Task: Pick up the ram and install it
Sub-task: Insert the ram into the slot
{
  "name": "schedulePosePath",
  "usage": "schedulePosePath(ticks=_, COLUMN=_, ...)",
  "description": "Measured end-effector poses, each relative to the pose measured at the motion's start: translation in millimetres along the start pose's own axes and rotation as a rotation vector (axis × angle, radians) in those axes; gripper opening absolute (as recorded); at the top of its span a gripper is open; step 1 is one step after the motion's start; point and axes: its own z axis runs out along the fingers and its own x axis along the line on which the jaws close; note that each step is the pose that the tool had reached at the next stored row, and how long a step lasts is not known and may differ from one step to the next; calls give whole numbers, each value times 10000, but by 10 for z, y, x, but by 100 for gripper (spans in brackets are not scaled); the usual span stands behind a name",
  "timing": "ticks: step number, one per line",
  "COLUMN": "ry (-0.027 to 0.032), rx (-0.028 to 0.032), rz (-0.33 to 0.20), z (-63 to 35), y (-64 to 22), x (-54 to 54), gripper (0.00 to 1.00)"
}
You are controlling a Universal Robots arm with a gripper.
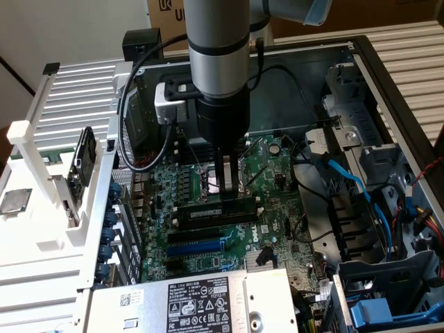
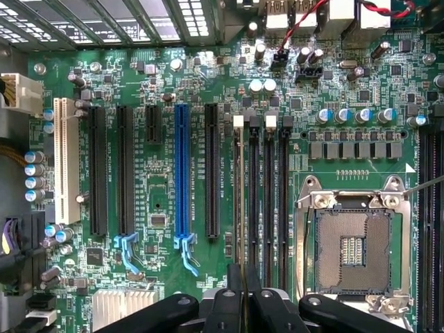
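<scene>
Evidently the hand (image 1: 225, 193) is pinched narrow on the top edge of the ram (image 1: 208, 210), which keeps the stick upright and in line with the black memory slots (image 2: 267, 201). Room is tight: the CPU socket (image 2: 354, 250) sits just beside, the blue expansion slot (image 1: 201, 246) is near, and only the space above is open.

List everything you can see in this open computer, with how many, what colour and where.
green motherboard: one, green, bearing all the slots.
silver-framed processor socket: one, silver, on the board.
long black memory slots: four, black, beside the socket.
dark-green ram stick: one, white label, on edge at those slots.
blue expansion slot: one, blue, among black slots.
white expansion slot: one, white, board's edge.
blue cables: several, blue, exterior view's right.
grey metal box: one, printed label, exterior view's foreground.
grey robot arm: one, above the board.
black end effector: one, shut on the ram stick.
</scene>
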Motion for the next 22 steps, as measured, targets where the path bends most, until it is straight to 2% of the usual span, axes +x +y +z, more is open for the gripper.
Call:
schedulePosePath(ticks=11, ry=5, rx=0, rz=0, z=51, y=1, x=-3, gripper=12)
schedulePosePath(ticks=22, ry=4, rx=0, rz=0, z=57, y=1, x=-4, gripper=12)
